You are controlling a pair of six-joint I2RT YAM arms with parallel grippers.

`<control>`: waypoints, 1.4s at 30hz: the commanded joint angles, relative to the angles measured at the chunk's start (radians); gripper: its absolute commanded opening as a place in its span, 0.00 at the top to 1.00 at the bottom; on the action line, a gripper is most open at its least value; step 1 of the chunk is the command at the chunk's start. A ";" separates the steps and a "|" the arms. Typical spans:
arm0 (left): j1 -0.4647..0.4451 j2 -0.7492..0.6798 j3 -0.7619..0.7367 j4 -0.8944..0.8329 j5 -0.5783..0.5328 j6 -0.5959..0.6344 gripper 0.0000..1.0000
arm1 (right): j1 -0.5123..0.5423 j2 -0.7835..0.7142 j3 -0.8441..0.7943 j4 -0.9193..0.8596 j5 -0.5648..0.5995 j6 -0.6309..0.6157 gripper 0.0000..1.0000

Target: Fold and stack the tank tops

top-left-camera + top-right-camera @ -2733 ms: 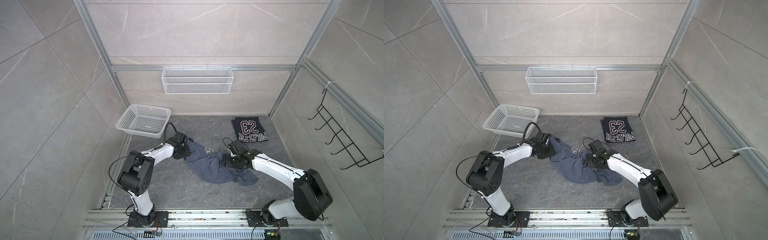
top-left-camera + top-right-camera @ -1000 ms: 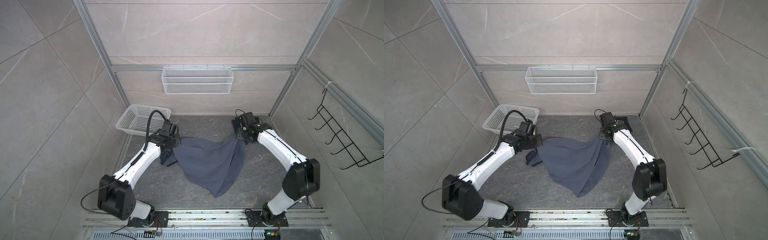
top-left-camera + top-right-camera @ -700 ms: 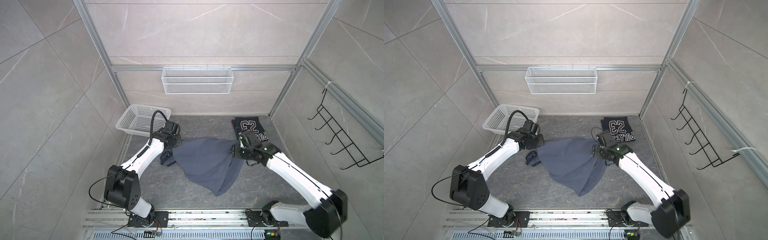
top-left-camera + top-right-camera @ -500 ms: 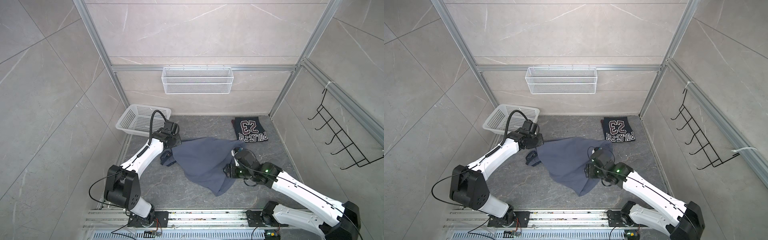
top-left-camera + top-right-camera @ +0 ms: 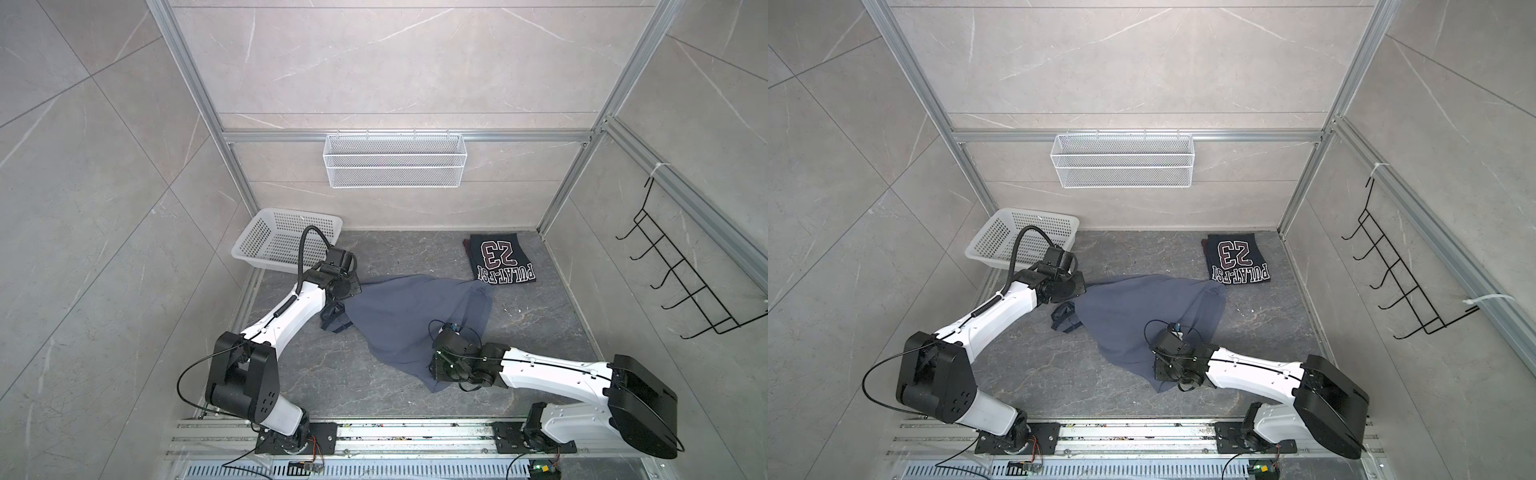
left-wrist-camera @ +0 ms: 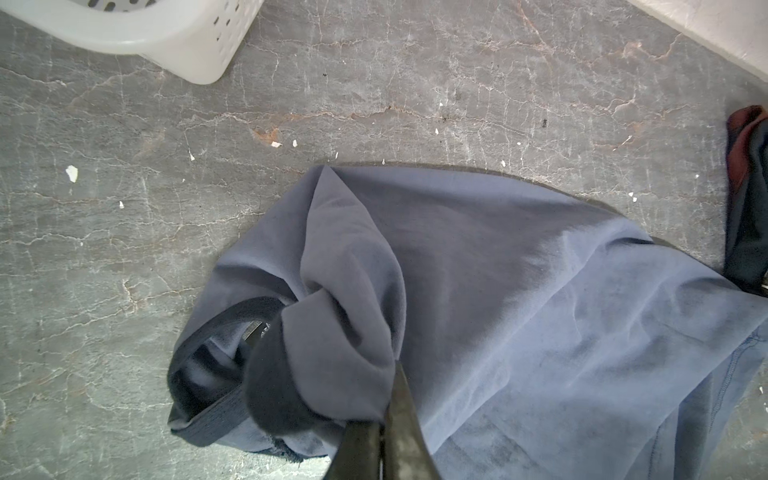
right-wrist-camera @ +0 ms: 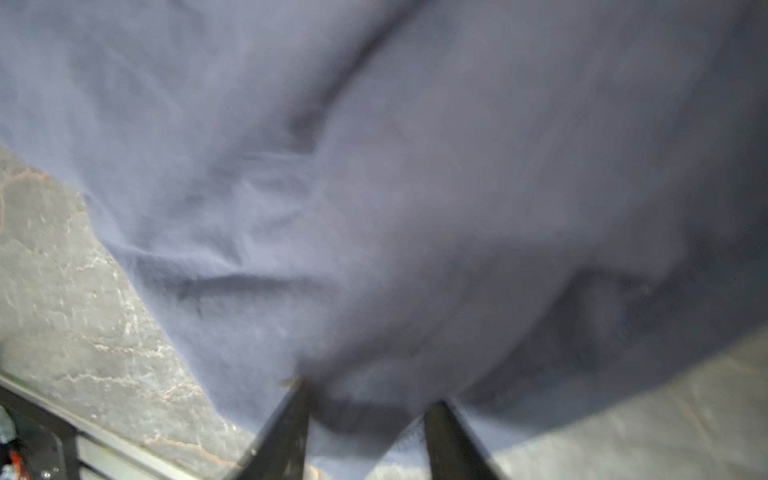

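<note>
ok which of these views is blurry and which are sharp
right wrist view: motion-blurred, the blue-grey tank top smeared soft; left wrist view: sharp, cloth folds and floor cracks crisp; both top views: sharp, evenly lit, only soft shadows.

White perforated basket (image 5: 266,232) sits in the far-left corner of the grey veined surface (image 5: 332,374), seen in both top views. White wire-mesh shelf (image 5: 394,166) hangs from the back wall's rail, centred. Black wire hook rack (image 5: 681,282) on the right wall. Small white chips (image 6: 71,172) lie scattered on the surface near the basket.
</note>
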 commanded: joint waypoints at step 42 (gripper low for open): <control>0.005 -0.589 0.106 -0.113 -0.251 0.144 1.00 | 0.037 -0.327 0.591 -0.536 0.339 -0.268 1.00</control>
